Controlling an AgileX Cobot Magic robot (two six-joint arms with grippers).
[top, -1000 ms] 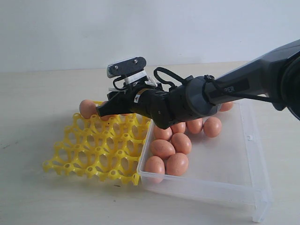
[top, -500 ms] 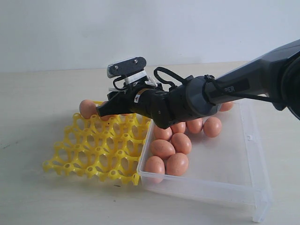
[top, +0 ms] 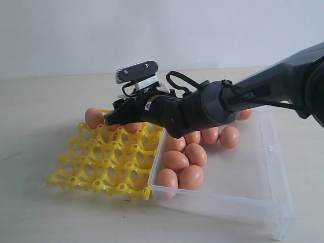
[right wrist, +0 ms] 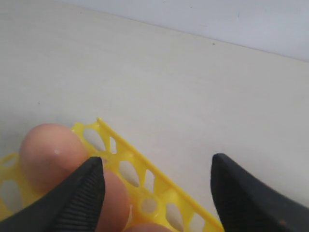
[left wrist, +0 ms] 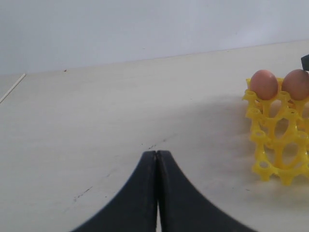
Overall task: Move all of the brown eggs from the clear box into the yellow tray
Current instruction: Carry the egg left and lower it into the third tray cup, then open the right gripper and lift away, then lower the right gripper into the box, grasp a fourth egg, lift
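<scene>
The yellow tray point(top: 104, 162) lies left of the clear box point(top: 276, 167). One brown egg point(top: 94, 117) sits in the tray's far corner cup, and a second egg point(top: 132, 126) sits next to it in the same back row. My right gripper point(top: 109, 120) reaches across over that back row and stands open. In the right wrist view its fingers point(right wrist: 82, 193) straddle the tray rim point(right wrist: 145, 166) with a third egg low between them, one finger beside the eggs point(right wrist: 48, 152). Several brown eggs point(top: 175, 160) lie in the box. My left gripper point(left wrist: 157, 153) is shut and empty above the table, well apart from the tray point(left wrist: 275, 130).
The box's near wall point(top: 217, 205) and its front right part hold no eggs. The tray's front rows of cups point(top: 96, 177) are unfilled. Bare table point(top: 45, 101) surrounds the tray, with a plain wall behind.
The right gripper has opened wider over the tray's back row, and a second egg now shows beneath it. The left arm has not moved.
</scene>
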